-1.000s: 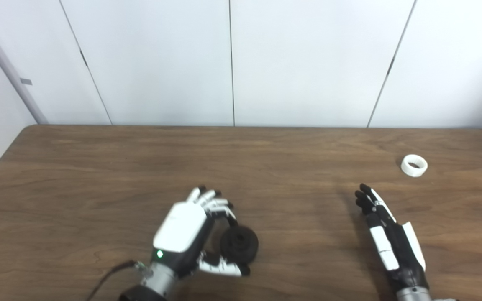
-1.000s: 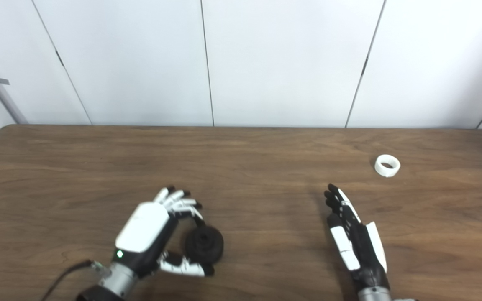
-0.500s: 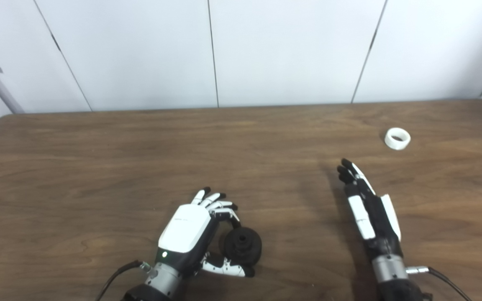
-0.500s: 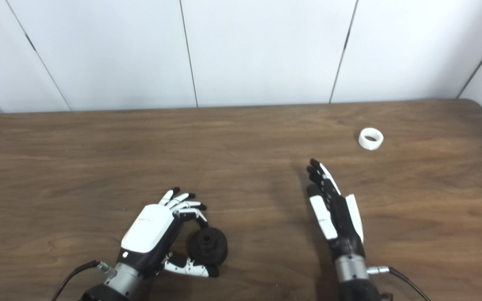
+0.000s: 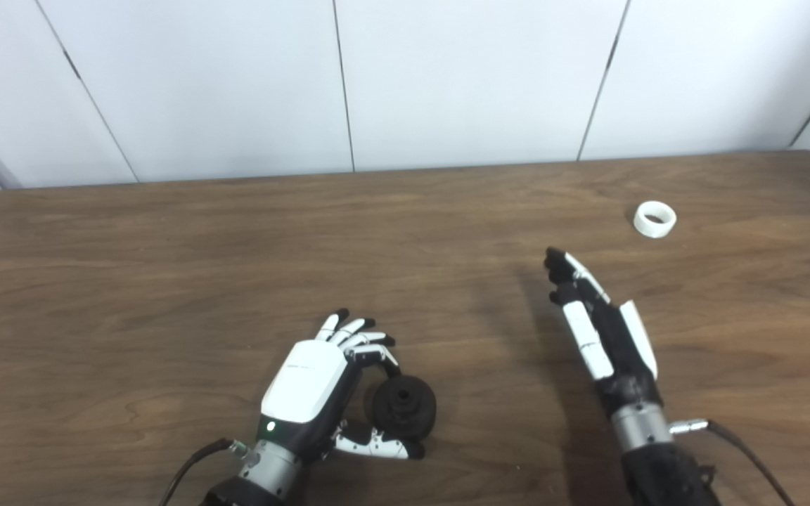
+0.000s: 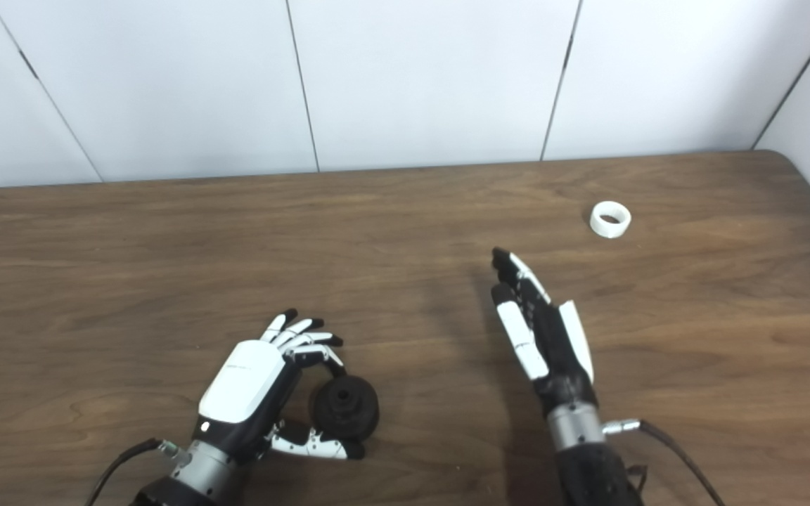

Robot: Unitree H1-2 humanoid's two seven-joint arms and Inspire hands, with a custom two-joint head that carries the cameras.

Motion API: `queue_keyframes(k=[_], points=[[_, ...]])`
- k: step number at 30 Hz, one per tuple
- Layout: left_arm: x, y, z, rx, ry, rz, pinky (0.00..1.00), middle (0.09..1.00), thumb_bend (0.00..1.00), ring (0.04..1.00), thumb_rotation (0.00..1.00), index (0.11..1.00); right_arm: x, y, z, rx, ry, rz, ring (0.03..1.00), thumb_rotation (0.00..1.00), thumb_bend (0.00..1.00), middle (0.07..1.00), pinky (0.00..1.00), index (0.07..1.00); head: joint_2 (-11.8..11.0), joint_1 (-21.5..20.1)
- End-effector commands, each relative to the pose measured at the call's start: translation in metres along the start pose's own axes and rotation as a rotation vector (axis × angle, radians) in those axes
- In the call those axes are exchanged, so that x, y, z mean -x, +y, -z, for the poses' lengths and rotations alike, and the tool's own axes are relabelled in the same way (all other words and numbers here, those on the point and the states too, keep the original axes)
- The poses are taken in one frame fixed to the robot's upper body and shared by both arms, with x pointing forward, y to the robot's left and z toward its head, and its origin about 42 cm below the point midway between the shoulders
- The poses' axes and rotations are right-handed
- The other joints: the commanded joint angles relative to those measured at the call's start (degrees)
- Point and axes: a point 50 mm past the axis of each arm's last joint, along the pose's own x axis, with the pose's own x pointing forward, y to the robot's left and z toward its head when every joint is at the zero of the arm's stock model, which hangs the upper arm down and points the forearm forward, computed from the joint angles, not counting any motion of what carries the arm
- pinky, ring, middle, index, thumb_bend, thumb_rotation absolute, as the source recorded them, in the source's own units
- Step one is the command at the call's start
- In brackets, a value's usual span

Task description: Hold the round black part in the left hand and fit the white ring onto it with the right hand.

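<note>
The round black part [image 5: 405,413] is held in my left hand over the wooden table [image 5: 166,281] near the front, left of centre. My left hand [image 5: 310,383] curls around it from the left. Its fingers [image 5: 377,351] touch the part's far side and its thumb lies along the near side. The white ring [image 5: 655,218] lies flat at the far right, with nothing touching it. My right hand [image 5: 598,327] stands open and edge-on, fingers straight and pointing away. Its tips are well short of the ring and to the ring's left.
White wall panels [image 5: 447,77] rise right behind the table's far edge. The table's rounded far right corner [image 6: 781,158] shows close beyond the ring. A cable [image 5: 190,460] trails from my left wrist and another from my right wrist [image 5: 735,439].
The whole picture has shifted, so the camera has moved. My right hand has stretched a little farther out over the table. My left hand keeps the same hold on the black part.
</note>
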Motion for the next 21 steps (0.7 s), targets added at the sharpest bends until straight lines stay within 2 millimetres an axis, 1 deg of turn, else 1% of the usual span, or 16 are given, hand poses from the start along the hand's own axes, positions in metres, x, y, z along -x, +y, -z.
queue_keyframes(k=[1,3,4,5,6,7,9,11,13,14,15,18,21], points=[[0.003,0.001,0.006,-0.017,0.004,0.013,1.0,0.787,0.52,0.902,0.05,0.484,-0.011,-0.016,-0.021,0.068,-0.08,0.045,0.881,0.72,0.53,0.876,0.85,0.834,0.0,-0.9],[0.004,0.001,0.008,-0.018,0.005,0.016,1.0,0.787,0.52,0.9,0.05,0.484,-0.016,-0.026,-0.026,0.127,-0.091,0.07,0.87,0.58,0.55,0.86,0.84,0.806,0.0,-1.5],[0.004,0.001,0.009,-0.019,0.006,0.02,1.0,0.787,0.52,0.9,0.05,0.484,-0.019,-0.033,-0.029,0.152,-0.095,0.085,0.868,0.55,0.55,0.857,0.84,0.802,0.0,-1.9],[0.005,0.0,0.011,-0.023,0.007,0.023,1.0,0.788,0.52,0.902,0.05,0.484,-0.023,-0.039,-0.031,0.183,-0.097,0.098,0.867,0.48,0.6,0.86,0.84,0.787,0.0,-2.6],[0.005,0.001,0.012,-0.027,0.008,0.025,1.0,0.788,0.52,0.901,0.05,0.484,-0.026,-0.045,-0.033,0.224,-0.095,0.11,0.864,0.46,0.62,0.861,0.83,0.781,0.0,-2.8],[0.006,0.001,0.013,-0.027,0.008,0.028,1.0,0.788,0.52,0.901,0.06,0.484,-0.029,-0.051,-0.036,0.264,-0.09,0.128,0.862,0.45,0.67,0.86,0.83,0.773,0.0,-3.4],[0.007,0.002,0.015,-0.028,0.01,0.03,1.0,0.788,0.52,0.901,0.06,0.484,-0.034,-0.058,-0.039,0.328,-0.086,0.153,0.862,0.45,0.69,0.859,0.83,0.768,-0.1,-4.3],[0.007,0.004,0.017,-0.03,0.01,0.032,1.0,0.787,0.52,0.901,0.06,0.484,-0.042,-0.067,-0.043,0.421,-0.107,0.18,0.88,0.43,0.72,0.862,0.86,0.756,-0.1,-5.4],[0.009,0.006,0.021,-0.033,0.007,0.029,1.0,0.786,0.52,0.9,0.06,0.484,-0.05,-0.075,-0.047,0.487,-0.134,0.194,0.893,0.37,0.72,0.868,0.86,0.745,-0.4,-8.0],[0.009,0.006,0.022,-0.034,0.005,0.027,1.0,0.784,0.52,0.897,0.06,0.484,-0.053,-0.077,-0.048,0.504,-0.14,0.197,0.906,0.34,0.72,0.875,0.87,0.737,-0.4,-8.3],[0.01,0.007,0.024,-0.034,0.006,0.027,1.0,0.783,0.52,0.896,0.06,0.484,-0.059,-0.08,-0.049,0.539,-0.15,0.205,0.91,0.33,0.73,0.877,0.87,0.734,-0.7,-9.6],[0.013,0.008,0.028,-0.032,0.014,0.026,1.0,0.783,0.52,0.896,0.05,0.484,-0.075,-0.091,-0.05,0.632,-0.165,0.22,0.912,0.29,0.76,0.88,0.86,0.71,-1.5,-12.1],[0.016,0.008,0.031,-0.026,0.014,0.023,1.0,0.777,0.52,0.887,0.05,0.484,-0.087,-0.099,-0.049,0.679,-0.156,0.228,0.914,0.27,0.78,0.881,0.85,0.701,-2.3,-13.4]])
